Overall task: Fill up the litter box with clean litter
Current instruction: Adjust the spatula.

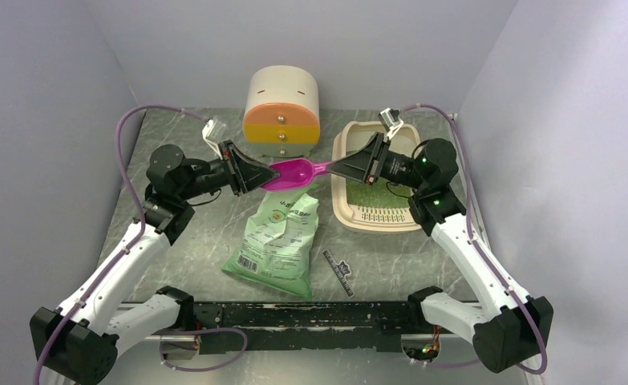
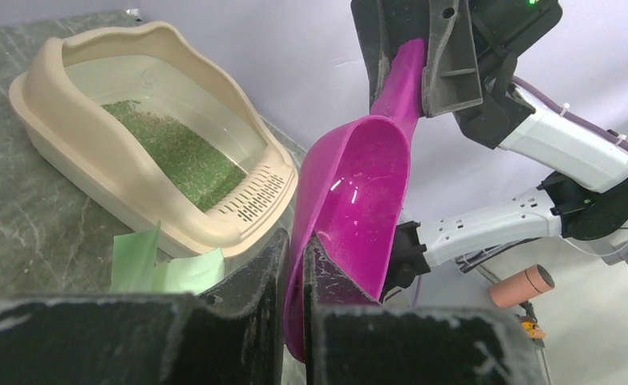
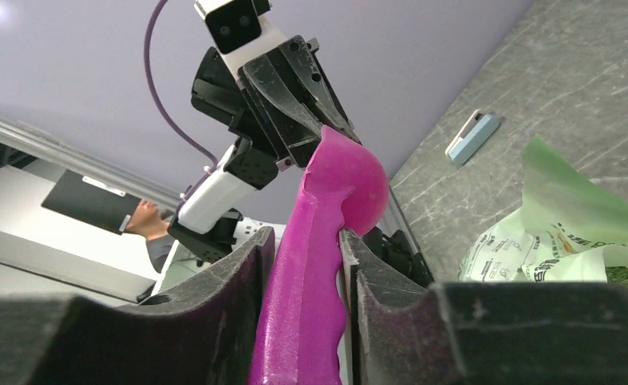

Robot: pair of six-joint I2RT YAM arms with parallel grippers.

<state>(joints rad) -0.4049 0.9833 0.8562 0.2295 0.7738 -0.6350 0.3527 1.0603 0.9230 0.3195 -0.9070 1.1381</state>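
Aloft, magenta plastic scoop [image 1: 294,172] — left gripper [image 1: 267,176] clamped on bowl, right gripper [image 1: 331,167] pinching handle — beige plastic litter box [image 1: 374,227] near table's [image 1: 198,233] far-right corner.

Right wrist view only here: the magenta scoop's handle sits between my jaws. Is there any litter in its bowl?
Observer: No. The left wrist view shows the magenta scoop with no granules in its bowl.
Operator: Where is the other arm gripping it?
Observer: The left gripper pinches the bowl's front rim, one jaw inside and one outside.
Operator: How full is the box?
Observer: The litter box holds a layer of clean litter across its floor.
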